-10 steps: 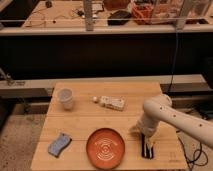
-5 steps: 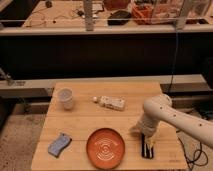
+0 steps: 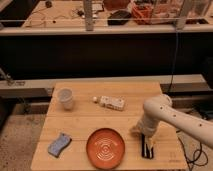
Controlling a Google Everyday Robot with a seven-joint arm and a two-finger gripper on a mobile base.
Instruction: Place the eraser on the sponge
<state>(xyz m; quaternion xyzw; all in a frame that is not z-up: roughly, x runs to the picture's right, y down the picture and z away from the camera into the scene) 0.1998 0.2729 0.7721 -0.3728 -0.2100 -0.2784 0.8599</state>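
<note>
The eraser [image 3: 147, 147] is a small black block with a pale stripe. It lies on the wooden table [image 3: 80, 125] near the front right, just right of the orange plate [image 3: 106, 148]. My gripper [image 3: 145, 140] hangs at the end of the white arm [image 3: 162, 112], pointing down directly over the eraser and at or touching its far end. The sponge [image 3: 59, 144], a flat blue-grey pad with wavy sides, rests at the front left of the table, with the plate between it and the eraser.
A white cup [image 3: 65, 98] stands at the back left. A whitish box-like block [image 3: 112, 102] with a small pale ball [image 3: 94, 99] beside it lies mid-back. A dark shelf and cluttered bench rise behind the table.
</note>
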